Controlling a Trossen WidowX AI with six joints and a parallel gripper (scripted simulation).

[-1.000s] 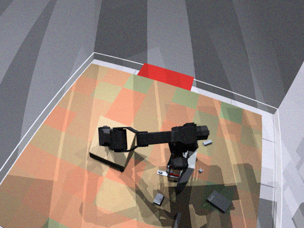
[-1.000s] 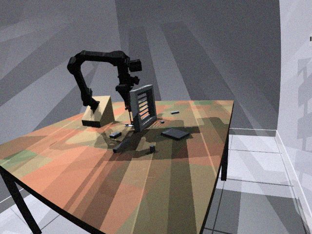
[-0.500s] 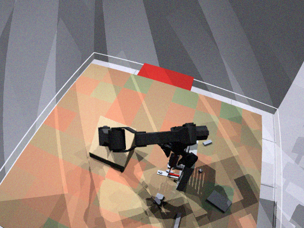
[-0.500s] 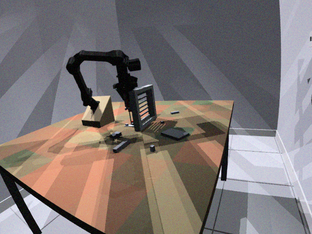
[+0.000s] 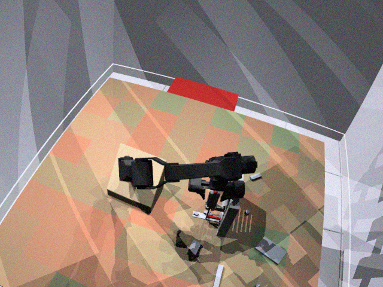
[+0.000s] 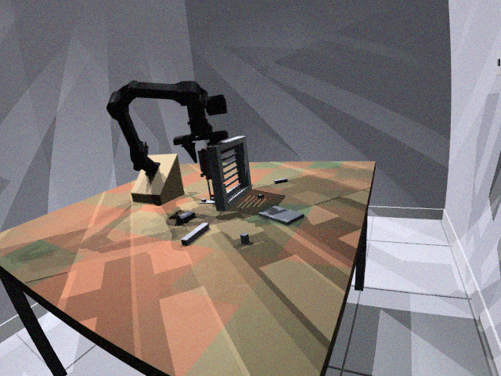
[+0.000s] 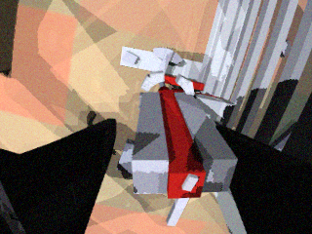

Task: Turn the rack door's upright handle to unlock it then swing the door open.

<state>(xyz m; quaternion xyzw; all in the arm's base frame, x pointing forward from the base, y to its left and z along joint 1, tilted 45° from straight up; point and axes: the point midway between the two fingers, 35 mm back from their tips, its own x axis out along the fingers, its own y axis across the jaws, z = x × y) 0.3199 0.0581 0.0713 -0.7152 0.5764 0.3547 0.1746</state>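
The grey rack frame (image 5: 228, 220) (image 6: 218, 182) stands upright on the table. Its barred door (image 7: 240, 63) appears to lie in the frame's plane; its exact angle is unclear. The upright handle (image 5: 212, 200) (image 7: 186, 166), grey with a red strip, stands on the side toward the arm's base. My gripper (image 5: 213, 197) (image 7: 167, 129) points down over the handle and is partly open, one finger on each side. In the wrist view the handle lies between the fingers with a gap on the left; the right finger is close to it, contact unclear. The frame hides part of the gripper in the exterior view.
A white plate (image 5: 197, 214) (image 7: 132, 58) lies at the handle's foot. A grey block (image 5: 195, 246) (image 6: 185, 216), a long bar (image 5: 218, 274) (image 6: 195, 233), a flat slab (image 5: 271, 250) (image 6: 285, 216) and a small block (image 5: 255, 176) (image 6: 280, 180) lie around the frame.
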